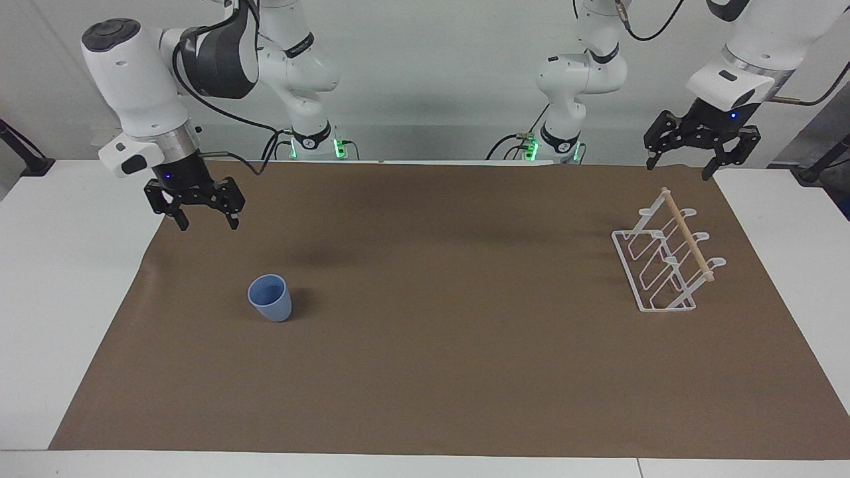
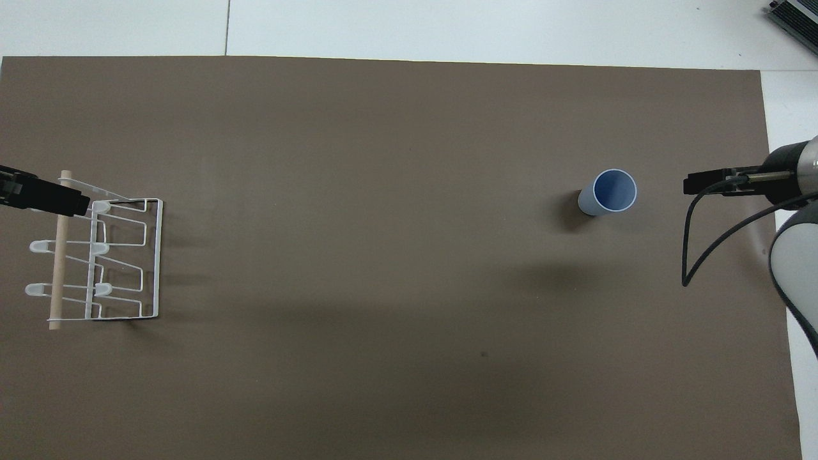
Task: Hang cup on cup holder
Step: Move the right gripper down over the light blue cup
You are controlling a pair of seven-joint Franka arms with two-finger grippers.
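Observation:
The light-blue cup (image 1: pixel 270 299) stands upright, mouth up, on the brown mat toward the right arm's end of the table; it also shows in the overhead view (image 2: pixel 610 191). The white wire cup holder (image 1: pixel 666 262) with its wooden dowel (image 1: pixel 689 237) stands at the left arm's end, and no cup hangs on it; it also shows in the overhead view (image 2: pixel 121 255). My right gripper (image 1: pixel 207 224) is open and empty, raised over the mat's edge, apart from the cup. My left gripper (image 1: pixel 679 169) is open and empty, raised above the cup holder's end of the table.
The brown mat (image 1: pixel 438 358) covers most of the white table (image 1: pixel 60 265). White table strips border it at both ends and along the edge farthest from the robots. A black cable (image 2: pixel 693 255) hangs from the right arm.

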